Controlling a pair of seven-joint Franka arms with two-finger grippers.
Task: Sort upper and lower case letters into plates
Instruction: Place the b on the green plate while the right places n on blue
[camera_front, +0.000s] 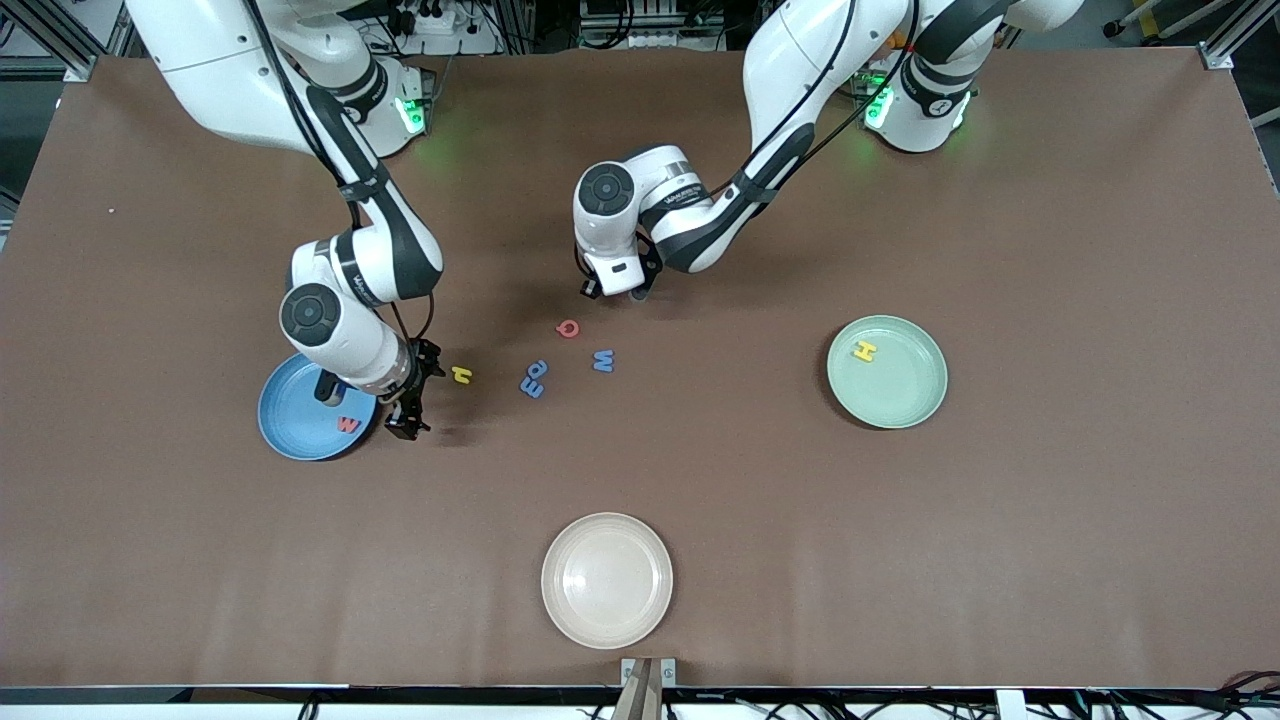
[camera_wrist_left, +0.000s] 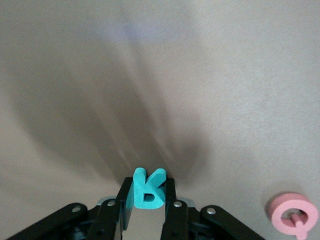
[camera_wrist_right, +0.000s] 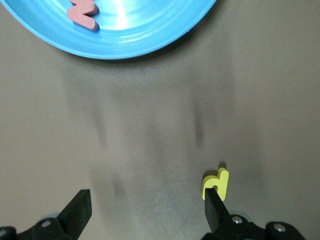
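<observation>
On the brown table (camera_front: 900, 560), my left gripper (camera_wrist_left: 148, 207) pinches a teal K (camera_wrist_left: 148, 189) by its side edges beside the pink Q (camera_wrist_left: 294, 216). It looks light and squashy. My right gripper (camera_wrist_right: 145, 212) hangs wide open by the yellow letter (camera_wrist_right: 216, 184), beside the blue plate (camera_wrist_right: 150, 37); I can't read that letter.

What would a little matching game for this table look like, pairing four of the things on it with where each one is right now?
Things:
1. teal letter K
2. yellow H
3. red w
4. yellow n

Places:
A. in the blue plate
B. on the bare table, beside the right gripper
C. pinched in the left gripper
D. in the mint green plate

Pairs: 1-C, 2-D, 3-A, 4-B
</observation>
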